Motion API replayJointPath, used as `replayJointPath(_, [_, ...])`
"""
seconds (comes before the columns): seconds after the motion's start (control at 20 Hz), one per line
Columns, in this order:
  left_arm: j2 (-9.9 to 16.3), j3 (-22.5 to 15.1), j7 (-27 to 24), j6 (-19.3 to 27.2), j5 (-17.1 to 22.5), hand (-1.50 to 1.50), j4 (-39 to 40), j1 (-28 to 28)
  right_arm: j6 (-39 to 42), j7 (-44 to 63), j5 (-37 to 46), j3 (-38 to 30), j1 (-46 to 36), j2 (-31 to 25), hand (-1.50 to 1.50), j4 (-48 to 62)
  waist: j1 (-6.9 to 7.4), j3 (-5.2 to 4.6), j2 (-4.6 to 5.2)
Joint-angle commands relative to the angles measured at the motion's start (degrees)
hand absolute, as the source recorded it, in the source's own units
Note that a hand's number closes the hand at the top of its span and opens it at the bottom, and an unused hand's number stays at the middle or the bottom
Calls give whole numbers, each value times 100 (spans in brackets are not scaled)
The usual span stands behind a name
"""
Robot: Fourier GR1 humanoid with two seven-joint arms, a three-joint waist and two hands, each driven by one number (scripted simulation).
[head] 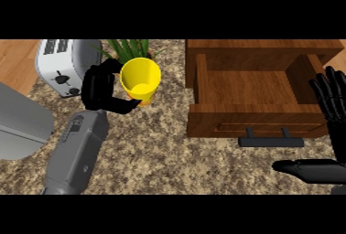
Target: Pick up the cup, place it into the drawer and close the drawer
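A yellow cup (141,80) stands left of centre on the speckled counter. My left hand (101,87) is curled round its left side, thumb under the cup's front. To the right stands a wooden drawer box (260,123), its drawer pulled open with a bare wooden floor (243,87) and a black handle (272,141) at the front. My right hand (330,98) shows at the right edge beside the drawer, fingers straight and pointing up, holding nothing.
A silver toaster (64,64) stands at the back left, close behind my left hand. A green plant (128,48) rises just behind the cup. A grey object (20,123) lies at the left edge. The counter (169,155) spreads in front.
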Motion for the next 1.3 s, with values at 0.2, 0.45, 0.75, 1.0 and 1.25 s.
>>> replayJointPath(0.2, [-292,-490,1569,844,-202,150,-984,-949,-5,-202,111,22,42,59,-150,128,-66,-4,31])
replayJointPath(0.45, [-307,-709,2116,1379,-242,150,-698,-1689,89,-72,-91,-199,-138,-117,-150,186,-94,-4,42])
replayJointPath(0.75, [-310,-1294,2238,2383,322,150,332,-2728,246,-269,-158,-86,123,-20,-150,169,-225,-3,62])
replayJointPath(1.0, [-310,-1738,2356,2678,924,150,981,-3150,126,-191,-22,-44,-215,-33,-150,247,-209,-3,66])
replayJointPath(1.25, [-310,-2233,2133,3070,1312,150,1536,-3356,323,-17,-355,-313,87,-212,-150,-110,-276,-3,61])
